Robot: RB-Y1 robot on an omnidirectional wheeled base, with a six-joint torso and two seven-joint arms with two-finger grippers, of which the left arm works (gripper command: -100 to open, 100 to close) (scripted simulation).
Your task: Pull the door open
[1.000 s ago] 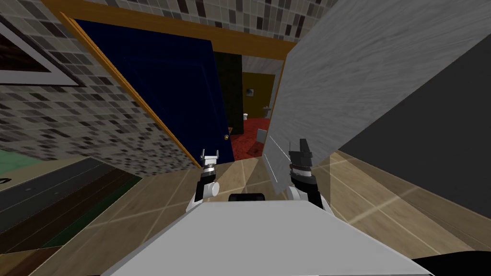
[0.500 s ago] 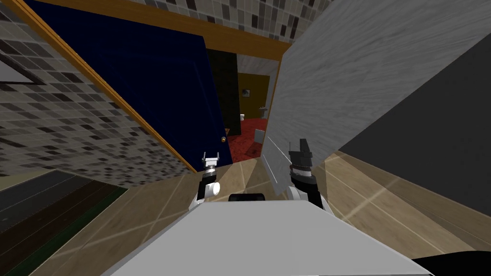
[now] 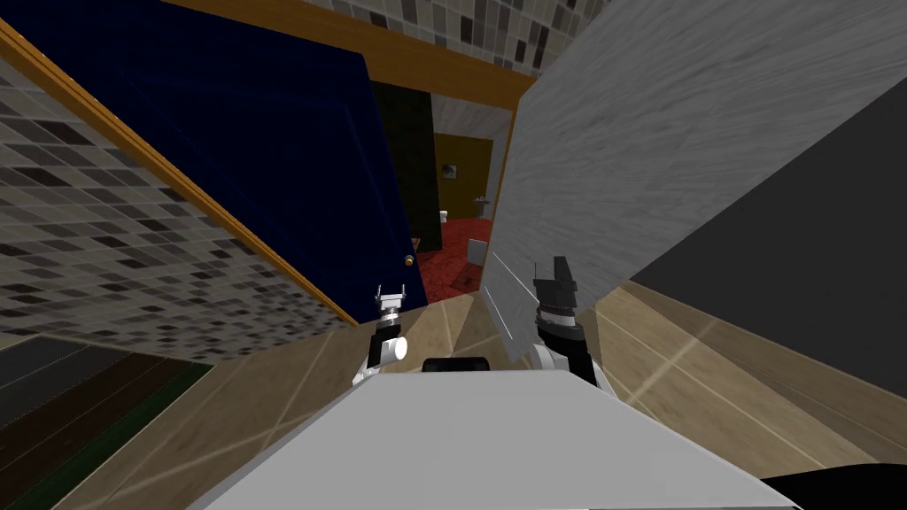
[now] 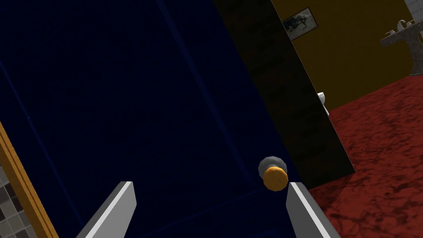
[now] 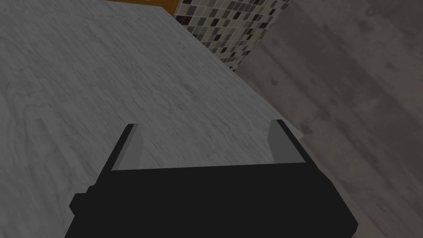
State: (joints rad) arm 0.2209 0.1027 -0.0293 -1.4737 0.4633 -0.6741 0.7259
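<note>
Count: one door, one knob, and two fingers on each of my two hands.

The door is dark navy and is filling the upper left of the head view, hanging in an orange-brown frame. Its long axis is running from floor to lintel; the slant it is showing is my camera's roll. Its face is looking toward me and its free edge is sitting at centre frame.

The knob is sitting near that edge's lower end, an orange cap on a grey collar, pointing out from the face at me. Right of the free edge a gap is showing a red floor, then a grey wall.

My left fingers are standing spread, pinching nothing. The knob is lying ahead of them, close to one tip and not touching. In the head view they are sitting just below the knob.

My right fingers are spread too, holding nothing, at centre right of the head view.
</note>
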